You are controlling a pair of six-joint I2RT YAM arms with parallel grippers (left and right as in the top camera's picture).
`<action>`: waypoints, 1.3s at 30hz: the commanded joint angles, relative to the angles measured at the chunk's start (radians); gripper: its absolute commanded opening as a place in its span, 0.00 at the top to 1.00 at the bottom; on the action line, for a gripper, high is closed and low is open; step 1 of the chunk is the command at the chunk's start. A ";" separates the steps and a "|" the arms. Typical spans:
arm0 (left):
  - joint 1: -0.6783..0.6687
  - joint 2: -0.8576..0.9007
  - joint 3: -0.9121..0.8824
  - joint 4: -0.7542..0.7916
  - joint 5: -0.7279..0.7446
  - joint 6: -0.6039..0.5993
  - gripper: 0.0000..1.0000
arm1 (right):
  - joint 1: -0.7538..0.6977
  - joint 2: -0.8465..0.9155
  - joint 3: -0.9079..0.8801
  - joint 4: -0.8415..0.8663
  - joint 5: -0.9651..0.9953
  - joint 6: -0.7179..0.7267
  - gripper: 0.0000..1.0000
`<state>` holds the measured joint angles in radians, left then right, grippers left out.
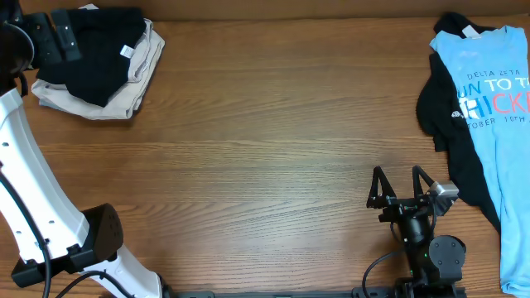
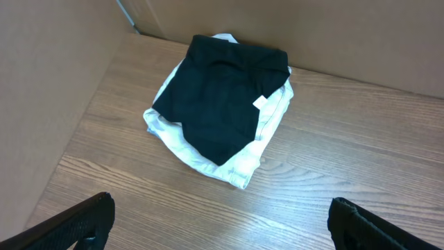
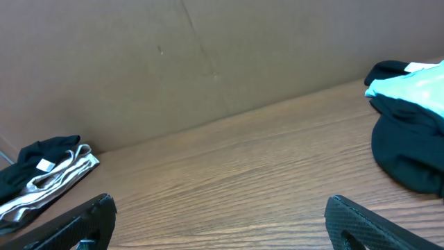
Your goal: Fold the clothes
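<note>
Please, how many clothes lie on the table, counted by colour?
Black garment: 2, one at far left, one at far right
Cream garment: 1
Light blue T-shirt: 1
Total: 4

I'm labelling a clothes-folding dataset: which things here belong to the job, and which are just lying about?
Job:
light blue printed T-shirt
crumpled black garment beneath it
folded black garment
folded beige garment under that

Just there:
brown cardboard wall
wooden table
</note>
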<state>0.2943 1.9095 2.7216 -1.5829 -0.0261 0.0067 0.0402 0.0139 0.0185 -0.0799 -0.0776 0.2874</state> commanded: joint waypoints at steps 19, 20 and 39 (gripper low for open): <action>-0.007 0.003 -0.003 0.002 0.000 0.016 0.00 | 0.004 -0.011 -0.010 0.002 0.010 0.001 0.00; -0.007 0.003 -0.003 0.001 0.000 0.016 0.00 | 0.003 -0.011 -0.010 0.002 0.010 0.001 0.00; -0.259 -0.568 -0.947 0.002 0.000 0.016 0.00 | 0.003 -0.011 -0.010 0.002 0.010 0.001 0.00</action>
<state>0.0803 1.4666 1.9129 -1.5799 -0.0273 0.0067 0.0402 0.0135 0.0185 -0.0822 -0.0776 0.2878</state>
